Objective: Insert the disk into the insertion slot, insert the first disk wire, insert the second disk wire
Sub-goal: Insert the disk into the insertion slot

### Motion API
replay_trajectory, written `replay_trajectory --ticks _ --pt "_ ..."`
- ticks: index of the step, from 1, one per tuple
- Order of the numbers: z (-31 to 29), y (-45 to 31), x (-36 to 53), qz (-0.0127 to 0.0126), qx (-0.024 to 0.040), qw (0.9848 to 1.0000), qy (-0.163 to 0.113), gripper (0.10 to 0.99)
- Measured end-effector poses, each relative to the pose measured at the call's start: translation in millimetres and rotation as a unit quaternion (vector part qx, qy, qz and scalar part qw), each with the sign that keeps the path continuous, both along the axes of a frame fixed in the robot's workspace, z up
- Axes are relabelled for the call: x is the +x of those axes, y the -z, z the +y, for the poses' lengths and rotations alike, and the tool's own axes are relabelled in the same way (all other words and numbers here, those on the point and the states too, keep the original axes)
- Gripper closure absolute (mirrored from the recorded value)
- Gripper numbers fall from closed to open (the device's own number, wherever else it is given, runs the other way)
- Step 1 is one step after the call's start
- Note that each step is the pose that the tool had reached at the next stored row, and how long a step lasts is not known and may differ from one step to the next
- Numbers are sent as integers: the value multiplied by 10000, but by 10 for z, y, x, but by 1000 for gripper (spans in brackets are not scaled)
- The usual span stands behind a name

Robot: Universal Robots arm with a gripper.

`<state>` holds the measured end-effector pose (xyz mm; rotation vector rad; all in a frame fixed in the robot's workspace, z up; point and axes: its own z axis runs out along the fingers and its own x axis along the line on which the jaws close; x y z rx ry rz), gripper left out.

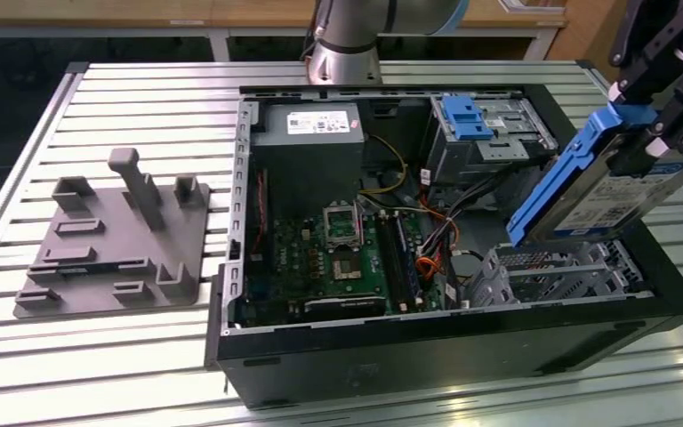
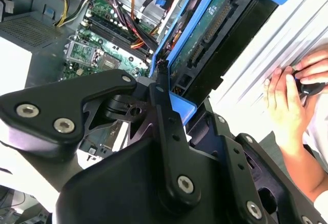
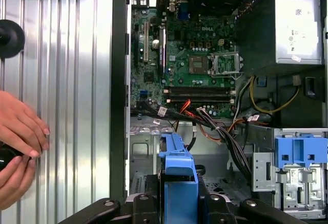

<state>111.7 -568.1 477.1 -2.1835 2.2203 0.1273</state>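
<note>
The disk [image 1: 608,196], a silver drive with a white label in a blue carrier, hangs tilted and nearly on edge over the case's corner at the exterior view's right. My gripper [image 1: 640,133] is shut on the carrier's upper end. The disk's lower end hovers just above the insertion slot [image 1: 555,271], a grey perforated bay, without touching it. In both wrist views the blue carrier [image 3: 179,180] [image 2: 180,108] sits between my black fingers [image 2: 166,126]. Black and orange cables [image 1: 434,253] lie beside the bay; I cannot tell which are the disk wires.
The open computer case [image 1: 437,342] stands on a slatted metal table [image 1: 140,89]. A larger metal cage with a blue latch [image 1: 470,120] is at the back. A grey fixture [image 1: 110,240] lies at the exterior view's left. A person's hands [image 3: 20,142] hold a small black object beside the case.
</note>
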Motion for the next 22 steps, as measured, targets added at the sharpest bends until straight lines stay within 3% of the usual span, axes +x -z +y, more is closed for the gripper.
replay_trajectory --ticks 22 --pt "2 148 57 0 -1 10000 -33 722"
